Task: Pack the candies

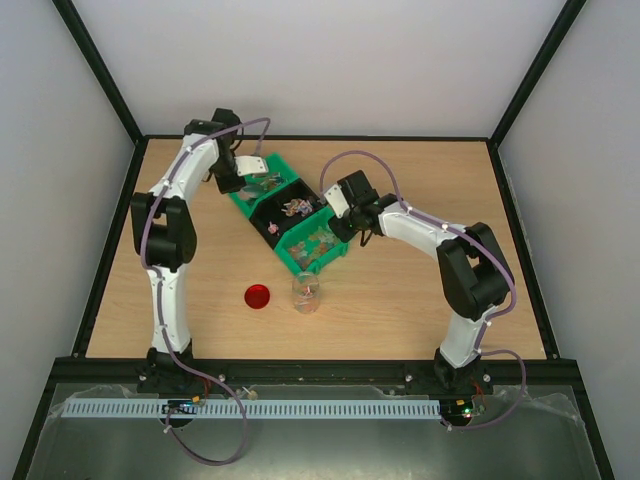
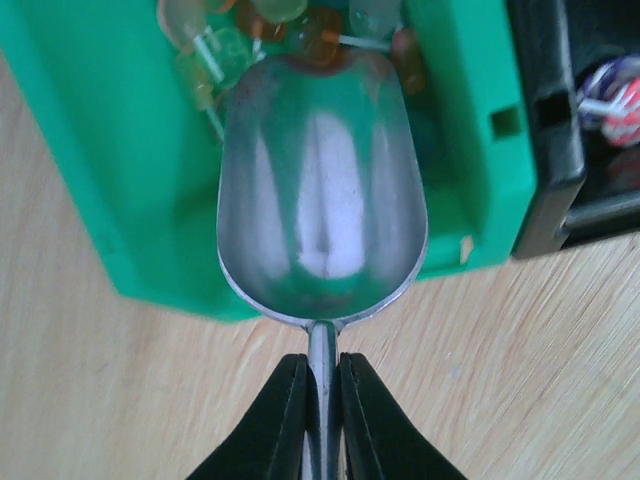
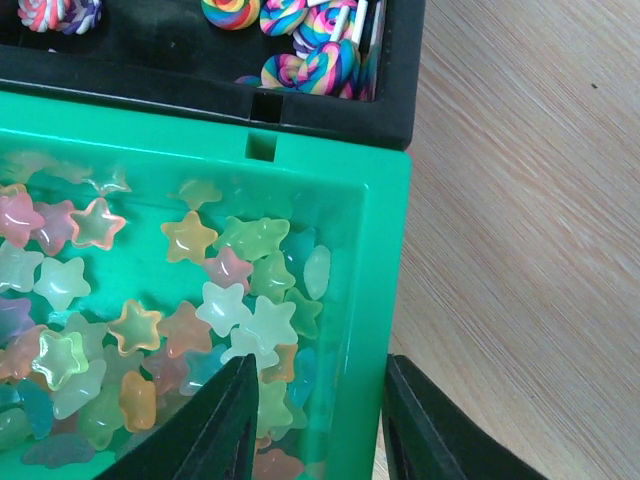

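My left gripper is shut on the handle of a silver metal scoop. The scoop's bowl is empty and hangs over the near edge of the far green bin, with a few orange and green candies just past its tip. My right gripper is open and straddles the right wall of the near green bin, one finger inside and one outside. That bin holds many pastel star candies. In the top view the left gripper and right gripper sit at opposite ends of the bin row.
A black bin with rainbow swirl lollipops sits between the two green bins. A small clear jar and a red lid stand on the wooden table in front of the bins.
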